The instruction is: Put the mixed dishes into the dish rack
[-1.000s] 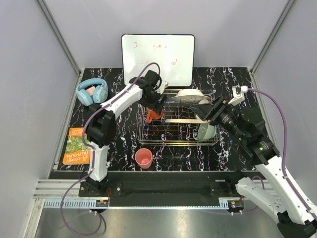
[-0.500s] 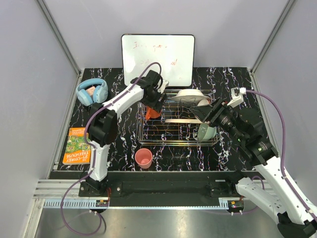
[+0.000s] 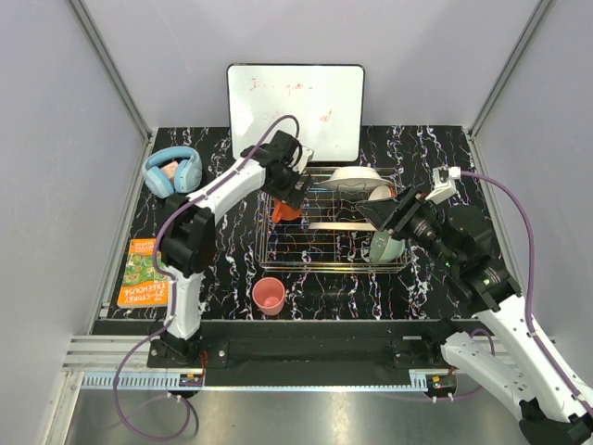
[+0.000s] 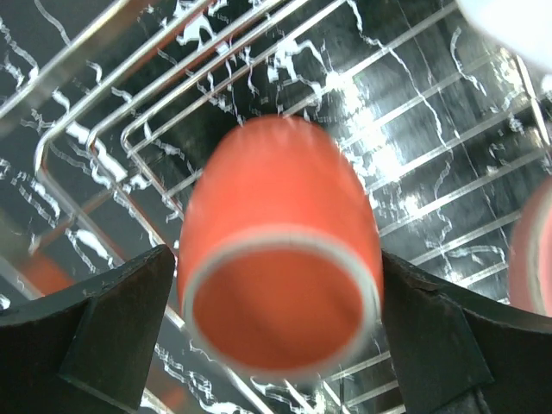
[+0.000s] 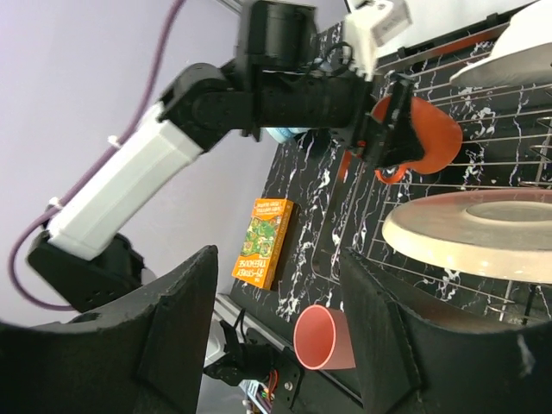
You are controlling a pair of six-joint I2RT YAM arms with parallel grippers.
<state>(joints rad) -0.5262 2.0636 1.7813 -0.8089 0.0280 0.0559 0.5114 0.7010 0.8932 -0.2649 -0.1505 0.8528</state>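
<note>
The orange mug [image 4: 276, 190] lies right between the widely spread fingers of the left gripper [image 4: 276, 285], its base facing the wrist, with the dish rack [image 3: 334, 269] wires just beyond. Whether the fingers press it cannot be told. The right gripper [image 5: 276, 267] stands apart, empty.

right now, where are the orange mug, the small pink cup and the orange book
orange mug [image 4: 278, 216], left wrist view, on its side wall
small pink cup [image 3: 269, 295], top view, inside its open mouth
orange book [image 3: 144, 272], top view, middle of its cover
</note>
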